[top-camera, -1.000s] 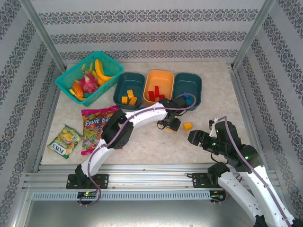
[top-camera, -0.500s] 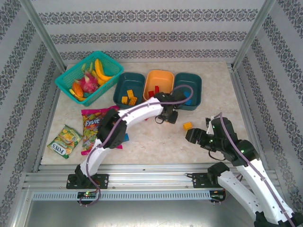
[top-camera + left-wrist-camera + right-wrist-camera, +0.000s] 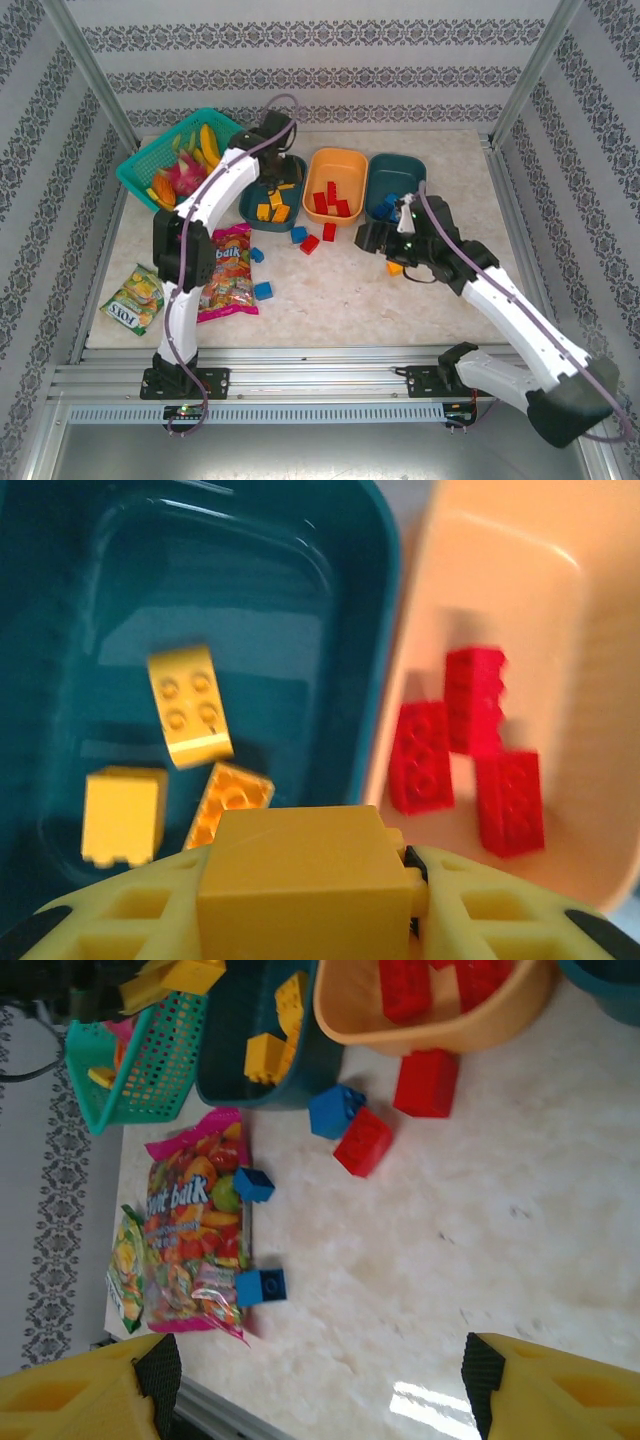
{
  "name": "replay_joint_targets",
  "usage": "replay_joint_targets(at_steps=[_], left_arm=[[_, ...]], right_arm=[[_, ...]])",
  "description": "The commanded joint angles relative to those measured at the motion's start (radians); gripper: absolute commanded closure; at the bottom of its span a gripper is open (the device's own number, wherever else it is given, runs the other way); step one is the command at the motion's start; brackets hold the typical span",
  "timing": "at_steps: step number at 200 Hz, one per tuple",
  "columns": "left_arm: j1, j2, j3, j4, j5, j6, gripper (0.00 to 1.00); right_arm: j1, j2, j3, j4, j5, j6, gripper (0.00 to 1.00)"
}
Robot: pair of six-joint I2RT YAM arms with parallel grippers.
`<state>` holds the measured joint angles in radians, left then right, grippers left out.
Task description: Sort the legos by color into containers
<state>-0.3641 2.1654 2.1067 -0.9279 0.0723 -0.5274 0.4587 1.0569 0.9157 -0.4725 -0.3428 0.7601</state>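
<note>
My left gripper (image 3: 305, 872) is shut on a yellow lego (image 3: 300, 880), held above the left teal container (image 3: 250, 610), where three yellow legos (image 3: 190, 705) lie. From above, the left gripper (image 3: 277, 168) hangs over that container (image 3: 252, 205). The orange container (image 3: 335, 162) holds red legos (image 3: 330, 200), and the right teal container (image 3: 405, 165) holds blue ones (image 3: 388, 206). My right gripper (image 3: 372, 238) stands open over bare table, its fingers (image 3: 150, 1375) wide apart. A yellow lego (image 3: 395, 268) lies under the right arm. Blue legos (image 3: 260, 1287) and red legos (image 3: 363, 1140) lie loose on the table.
A turquoise mesh basket (image 3: 150, 165) of toy fruit stands at the back left. Two candy bags (image 3: 225, 272) (image 3: 135, 298) lie at the front left, with blue legos beside the larger one. Metal frame posts and patterned walls bound the table.
The left arm has closed on a yellow lego at mid-table and swung it back and left over the left teal container. The right arm has reached forward and left toward the table's middle.
</note>
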Motion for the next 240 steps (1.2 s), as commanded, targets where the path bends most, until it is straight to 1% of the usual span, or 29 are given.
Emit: replay_joint_targets(at_steps=[1,28,46,67,101,114,139,170,201,216,240], left_arm=[[0.045,0.112,0.105,-0.008,0.076,0.006,0.59],[0.089,0.230,0.208,-0.002,0.142,-0.025,0.59],[0.102,0.280,0.249,0.012,0.177,-0.044,0.58],[0.105,0.312,0.271,0.014,0.198,-0.057,0.58],[0.104,0.337,0.263,-0.004,0.216,-0.075,0.57],[0.104,0.338,0.255,-0.008,0.217,-0.077,0.55],[0.104,0.336,0.255,-0.023,0.216,-0.076,0.46],[0.103,0.299,0.255,-0.034,0.214,-0.080,0.36],[0.103,0.229,0.247,-0.053,0.190,-0.081,0.33],[0.103,0.164,0.216,-0.054,0.167,-0.090,0.32],[0.101,0.010,0.067,-0.027,0.130,-0.117,0.31]], right_arm=[[0.012,0.079,0.067,0.098,-0.013,-0.010,0.23],[0.013,0.170,0.122,0.165,-0.012,-0.015,0.23],[0.004,0.216,0.159,0.168,-0.018,-0.022,0.22],[-0.010,0.258,0.195,0.158,-0.031,-0.025,0.22],[-0.019,0.285,0.200,0.154,-0.038,-0.020,0.22],[-0.020,0.289,0.195,0.155,-0.040,-0.016,0.22],[-0.021,0.302,0.198,0.158,-0.044,-0.012,0.22],[-0.018,0.320,0.207,0.143,-0.042,-0.021,0.22],[0.004,0.333,0.224,0.119,-0.023,-0.076,0.22],[0.036,0.352,0.246,0.091,-0.002,-0.130,0.23],[0.127,0.406,0.292,0.044,0.043,-0.238,0.23]])
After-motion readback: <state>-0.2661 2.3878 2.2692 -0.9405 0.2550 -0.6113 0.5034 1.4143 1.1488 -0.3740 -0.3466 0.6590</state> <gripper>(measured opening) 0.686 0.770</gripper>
